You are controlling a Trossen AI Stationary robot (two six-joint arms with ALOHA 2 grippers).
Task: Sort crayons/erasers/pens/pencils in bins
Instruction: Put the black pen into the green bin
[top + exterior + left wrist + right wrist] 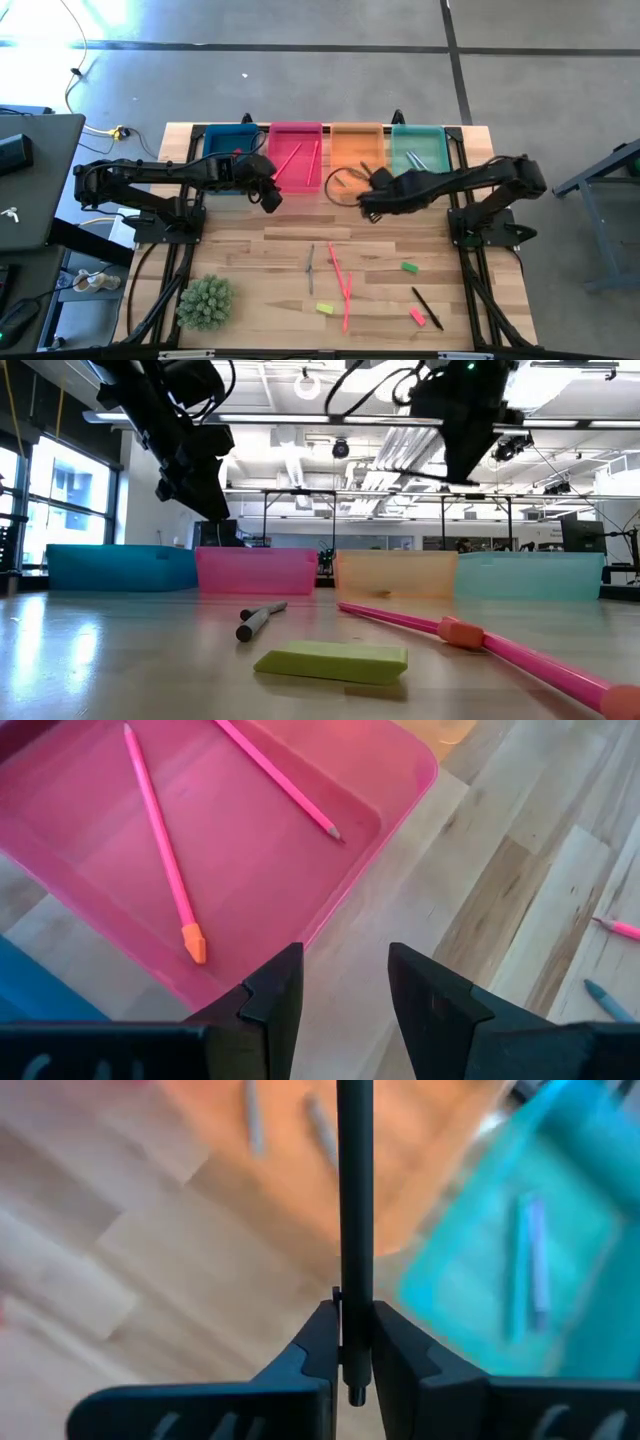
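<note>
Four bins stand in a row at the table's far edge: blue (pixel 228 140), pink (pixel 296 150), orange (pixel 354 148) and teal (pixel 420 150). My right gripper (pixel 352 1342) hangs in front of the orange bin, shut on a long dark pen (pixel 353 1200). My left gripper (pixel 345 995) hovers open over bare wood at the pink bin's near corner (pixel 420 770). Two pink pencils (pixel 160 850) lie in the pink bin, short grey crayons (pixel 320 1125) in the orange one, bluish pens (pixel 530 1265) in the teal one. My right gripper pinches the dark pen near one end (pixel 353 1325) between its two fingers, a short stub showing behind them. The fingers slant down from above. The pen runs forward past the fingertips, lifted clear of the table, pointing out over the orange bin.
On the near half of the table lie a grey pen (pixel 311 268), pink pencils (pixel 340 280), a dark pen (pixel 427 307), and green (pixel 409 267), yellow (pixel 324 308) and pink (pixel 417 317) erasers. A spiky green ball (pixel 205 302) sits at the near left.
</note>
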